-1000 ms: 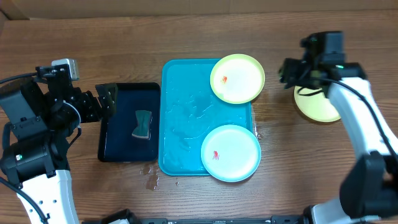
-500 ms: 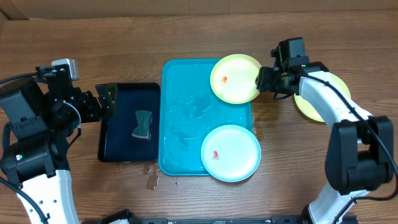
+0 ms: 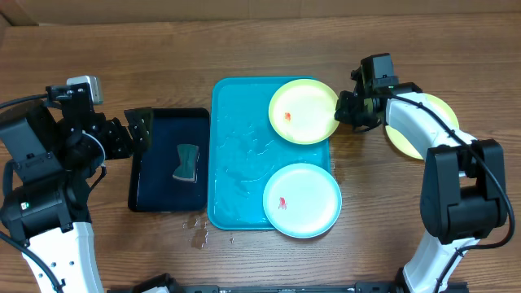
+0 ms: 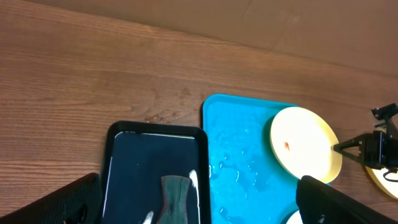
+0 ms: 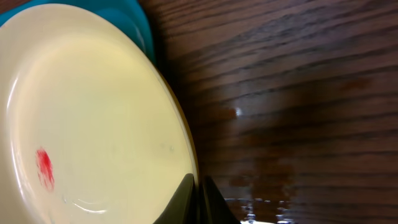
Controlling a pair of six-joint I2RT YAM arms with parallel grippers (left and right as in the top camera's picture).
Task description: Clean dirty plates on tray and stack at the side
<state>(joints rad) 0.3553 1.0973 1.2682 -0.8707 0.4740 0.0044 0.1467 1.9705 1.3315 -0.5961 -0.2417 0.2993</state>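
A robot test bench, I'd say: wood-grain table (image 3: 244,49) under my right gripper (image 3: 342,112), brown cardboard wall (image 3: 244,8) beyond it, loose cables (image 3: 24,102) far to its left.

Right arm (image 3: 419,122): comes in from right of turquoise tray (image 3: 244,146), forearm angled toward tray's far right corner.
Right gripper (image 3: 342,112): just off that corner, fingers pinched nearly together on rim of lime-green-rimmed plate (image 3: 303,111).
Left arm (image 3: 49,155): well left of tray, wrist pointing toward it.
Left gripper (image 3: 140,132): fingers spread wide, holding nothing, apart from tray's left edge.
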